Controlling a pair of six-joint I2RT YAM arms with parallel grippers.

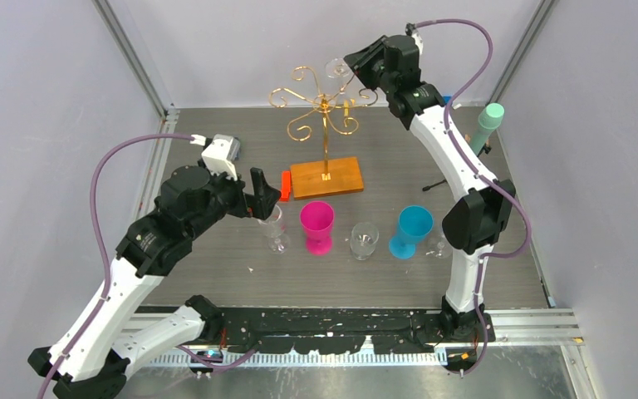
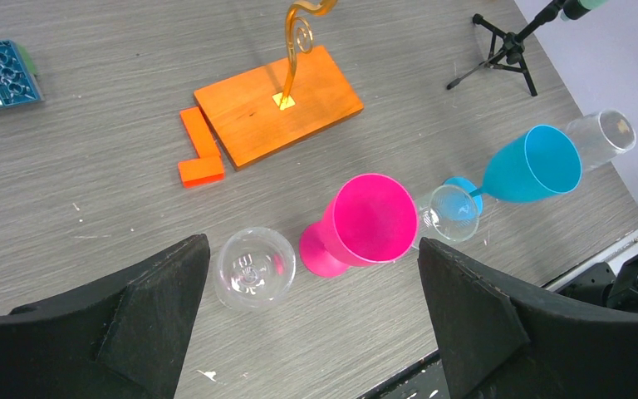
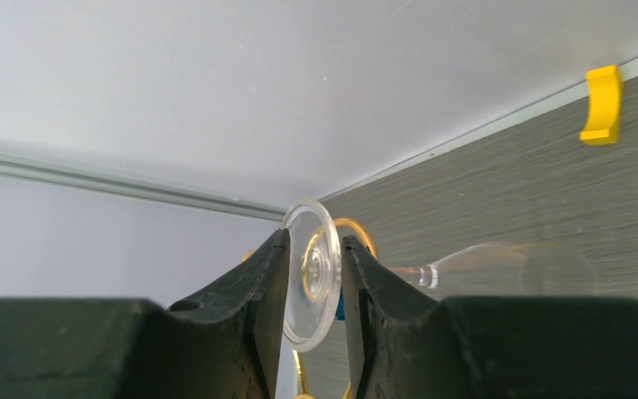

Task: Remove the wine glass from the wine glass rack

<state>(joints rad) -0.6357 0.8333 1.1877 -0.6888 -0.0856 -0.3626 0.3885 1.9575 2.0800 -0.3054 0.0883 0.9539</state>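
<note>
The wine glass [image 1: 334,68] hangs at the upper right curl of the wine glass rack [image 1: 324,104], top centre of the overhead view. It is carried by its round foot, so the foot is the part to grab. The right gripper [image 1: 355,66] comes in from the right at that height. In the right wrist view its two black fingers [image 3: 257,291] sit on either side of the clear foot disc [image 3: 309,274] and are still closing, so I judge the pincer not yet clamped on the glass. The stem and bowl run off to the right of that frame. A gold curl [image 3: 359,233] shows just behind the foot, so the glass is probably not yet free of the rack, and it likely has to slide out along the wire rather than be pulled straight away.

The right arm stands tall on the right of the overhead view. It rises from its base and leans in toward the top centre, with the wrist turned level with the rack's top.

The left arm is folded low at the left, elbow bent and wrist pointing mostly sideways. The left gripper [image 2: 309,258] has its jaws wide apart and holds nothing. It hangs over a clear glass [image 2: 253,268] next to a pink cup [image 2: 370,220], well apart from the rack's wooden base [image 2: 278,104].
</note>
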